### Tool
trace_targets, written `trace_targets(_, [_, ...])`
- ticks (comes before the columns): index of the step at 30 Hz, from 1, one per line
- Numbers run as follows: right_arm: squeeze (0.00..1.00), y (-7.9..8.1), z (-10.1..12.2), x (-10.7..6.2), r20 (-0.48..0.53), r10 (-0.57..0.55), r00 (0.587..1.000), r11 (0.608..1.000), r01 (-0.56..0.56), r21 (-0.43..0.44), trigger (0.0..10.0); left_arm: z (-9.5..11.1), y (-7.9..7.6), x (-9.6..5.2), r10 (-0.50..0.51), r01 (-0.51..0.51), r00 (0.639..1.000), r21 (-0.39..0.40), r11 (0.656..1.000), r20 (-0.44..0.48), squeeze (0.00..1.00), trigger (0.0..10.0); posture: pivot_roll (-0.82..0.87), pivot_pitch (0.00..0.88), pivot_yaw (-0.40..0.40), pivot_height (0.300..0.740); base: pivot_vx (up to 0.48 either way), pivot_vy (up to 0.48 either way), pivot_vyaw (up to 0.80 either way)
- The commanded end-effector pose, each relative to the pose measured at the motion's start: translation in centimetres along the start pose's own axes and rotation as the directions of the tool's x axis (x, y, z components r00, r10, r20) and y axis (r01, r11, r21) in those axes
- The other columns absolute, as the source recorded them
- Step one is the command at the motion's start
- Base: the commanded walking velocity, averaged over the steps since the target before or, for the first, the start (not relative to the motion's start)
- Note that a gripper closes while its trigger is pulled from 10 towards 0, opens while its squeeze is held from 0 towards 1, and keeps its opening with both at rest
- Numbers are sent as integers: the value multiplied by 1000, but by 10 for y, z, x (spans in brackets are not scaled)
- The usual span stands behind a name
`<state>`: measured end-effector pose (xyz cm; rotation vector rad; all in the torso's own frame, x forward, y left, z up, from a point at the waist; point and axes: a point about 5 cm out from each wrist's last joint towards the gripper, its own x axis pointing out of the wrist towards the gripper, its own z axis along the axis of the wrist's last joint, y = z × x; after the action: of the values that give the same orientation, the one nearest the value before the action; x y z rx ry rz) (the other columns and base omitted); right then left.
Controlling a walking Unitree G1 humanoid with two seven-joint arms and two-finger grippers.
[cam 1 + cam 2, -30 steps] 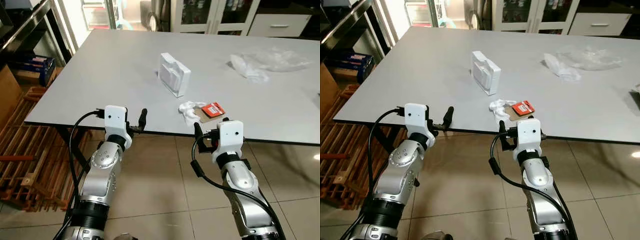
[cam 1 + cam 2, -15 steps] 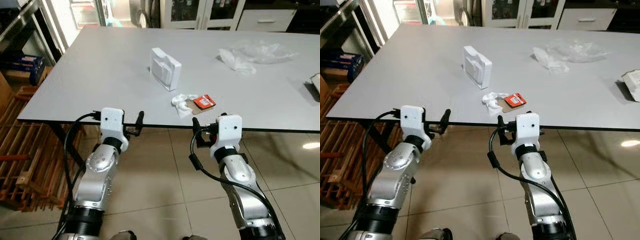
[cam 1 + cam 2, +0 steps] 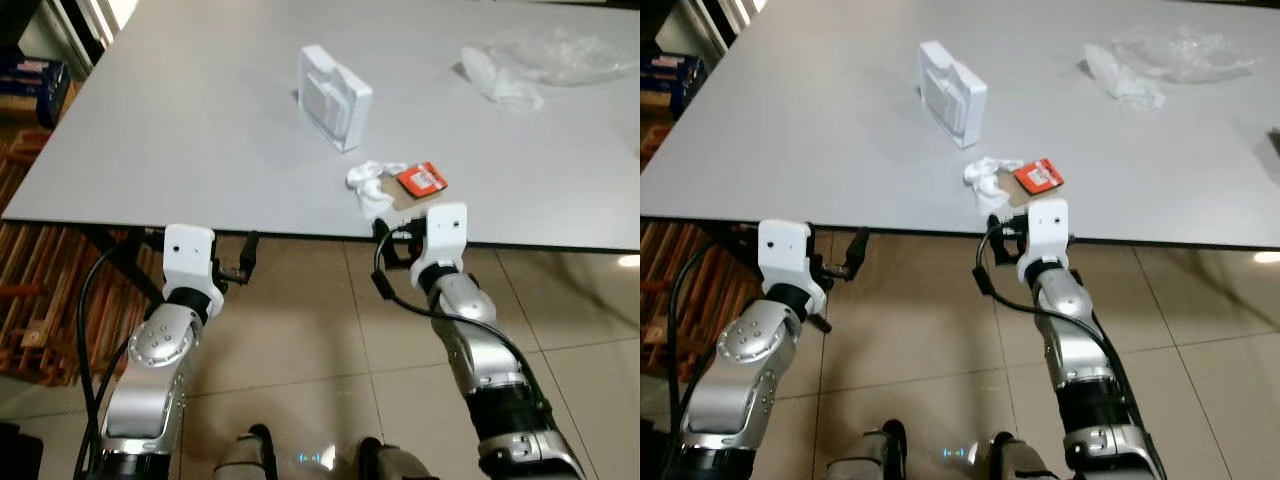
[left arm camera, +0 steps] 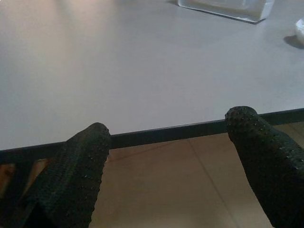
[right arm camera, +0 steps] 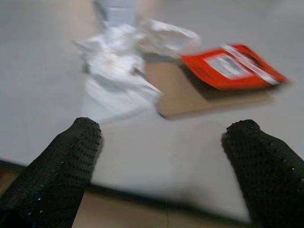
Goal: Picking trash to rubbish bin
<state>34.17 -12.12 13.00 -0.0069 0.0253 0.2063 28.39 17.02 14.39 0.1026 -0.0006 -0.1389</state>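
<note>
A crumpled white tissue (image 3: 368,186) and a red-and-brown card packet (image 3: 420,181) lie together near the front edge of the grey table (image 3: 180,130). My right gripper (image 5: 166,156) is open, at the table's edge just short of the tissue (image 5: 118,76) and the packet (image 5: 228,71). A white moulded packaging tray (image 3: 333,97) stands farther back. Crumpled clear plastic (image 3: 540,70) lies at the far right. My left gripper (image 4: 173,156) is open at the table's front edge, to the left, with nothing between its fingers.
Beige tiled floor (image 3: 300,330) runs under the table. A wooden slatted rack (image 3: 40,300) stands at the left beside the table leg.
The camera has tilted down and come closer to the table. Both grippers now sit at the table's front edge, the right one closer to the tissue.
</note>
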Motion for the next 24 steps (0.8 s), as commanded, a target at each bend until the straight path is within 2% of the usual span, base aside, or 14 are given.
trace_targets(1, [0,3,-16,-2,-57,25,998,999,-24,26,10000,2,6,-5,14,-14,1000,21,1000,-3,0,10000,212,311,-5,740,0,0,0])
trace_targets(2, [0,5,-11,8,-50,27,998,1000,-27,8,10000,3,21,-14,69,-68,998,43,997,-13,0,10000,239,314,-20,740,0,0,0])
trace_targets(5, [0,8,-4,16,-35,31,999,999,-31,10,10000,1,32,-22,117,-115,993,52,992,-26,0,10000,255,310,-33,740,0,0,0])
trace_targets(13, [0,23,-6,16,-30,74,997,997,-73,29,10000,3,30,-28,140,-139,990,41,989,-24,0,10000,273,299,-45,740,0,0,0])
trace_targets(16, [0,31,-3,16,-4,101,995,995,-101,28,10000,4,26,-27,134,-133,991,36,990,-24,0,10000,271,294,-46,740,0,0,0])
trace_targets(19, [0,39,10,19,63,107,992,994,-109,30,10000,6,24,-27,121,-120,992,35,992,-27,0,10000,266,291,-46,740,0,0,0])
trace_targets(24, [0,44,18,18,116,103,988,994,-106,22,10000,7,26,-25,125,-124,992,34,992,-29,0,10000,263,289,-47,740,0,0,0])
